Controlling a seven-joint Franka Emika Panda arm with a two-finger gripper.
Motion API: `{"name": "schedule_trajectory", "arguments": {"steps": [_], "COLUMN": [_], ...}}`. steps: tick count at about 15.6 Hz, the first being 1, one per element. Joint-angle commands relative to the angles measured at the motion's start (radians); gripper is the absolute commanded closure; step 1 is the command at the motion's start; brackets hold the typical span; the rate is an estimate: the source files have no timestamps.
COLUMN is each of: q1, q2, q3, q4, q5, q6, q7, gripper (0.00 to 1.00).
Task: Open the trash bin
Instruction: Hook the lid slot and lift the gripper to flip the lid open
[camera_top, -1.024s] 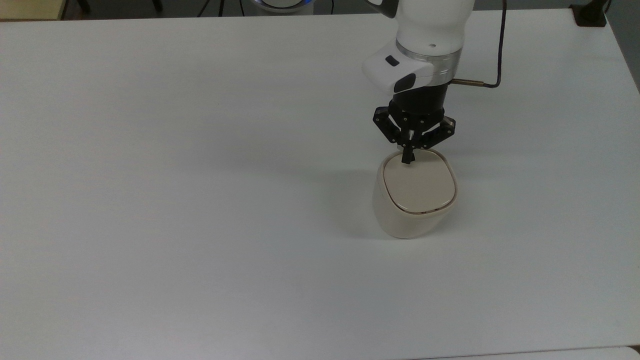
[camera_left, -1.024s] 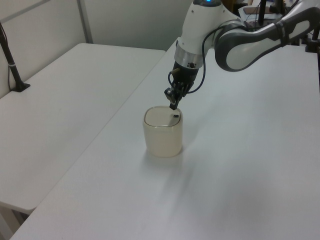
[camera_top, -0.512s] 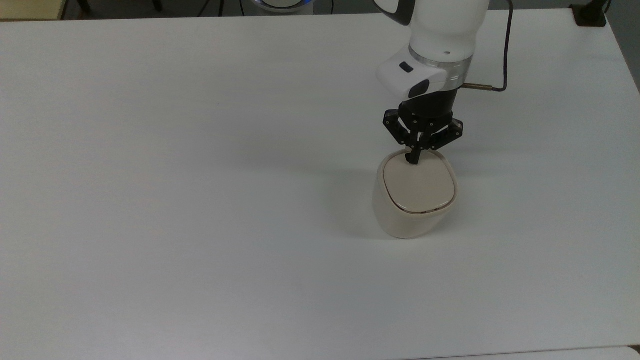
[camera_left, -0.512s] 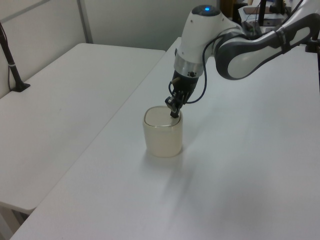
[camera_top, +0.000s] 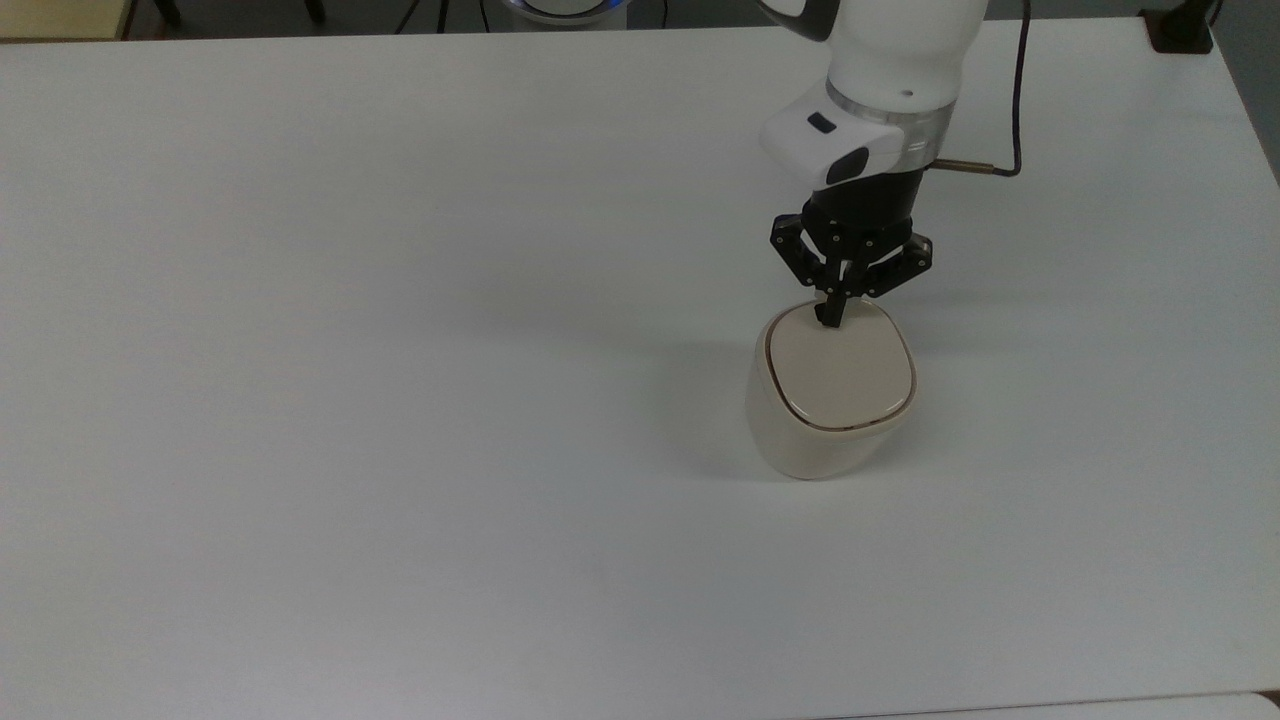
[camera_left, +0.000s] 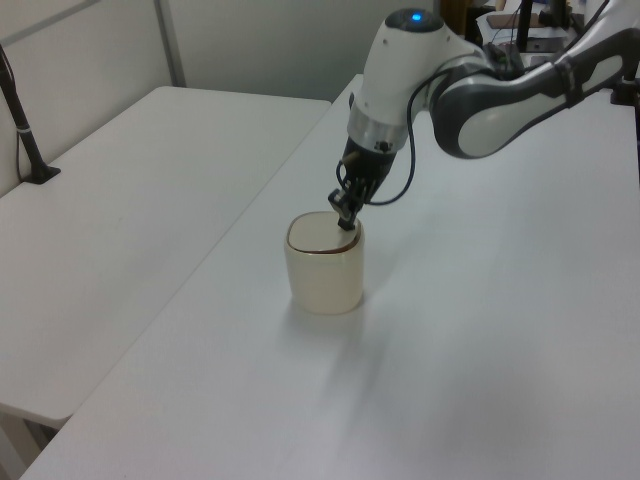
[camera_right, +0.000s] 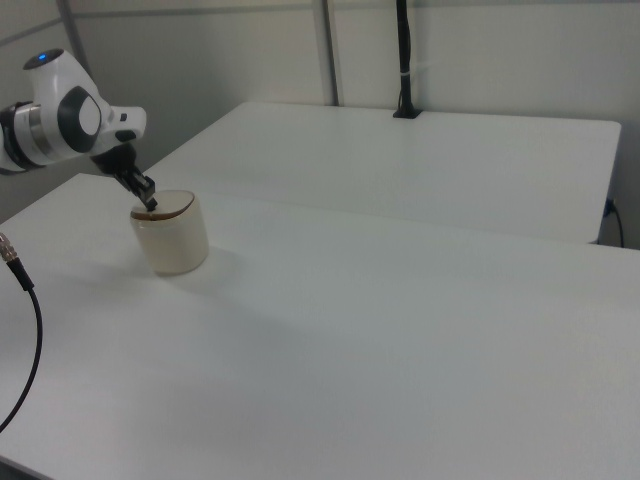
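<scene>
The trash bin (camera_top: 830, 400) stood on the white table (camera_top: 400, 400), lid down. In the top view the gripper (camera_top: 829, 318) pressed its clenched fingertips on the lid's far edge; the right view (camera_right: 150, 205) seemed to show a dark gap there.

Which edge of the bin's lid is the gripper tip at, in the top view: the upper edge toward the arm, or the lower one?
The upper edge: the gripper meets the trash bin lid beside the arm, leaving the lower edge bare.
</scene>
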Motion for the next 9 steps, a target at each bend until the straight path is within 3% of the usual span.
{"name": "schedule_trajectory", "arguments": {"steps": [1,9], "q1": [-0.036,-0.125], "q2": [-0.109,-0.261], "q3": [0.01,0.01], "q4": [-0.015,-0.021], "q5": [-0.003,0.04], "q6": [-0.067,-0.261], "q7": [0.018,0.009], "gripper": [1.0,1.0]}}
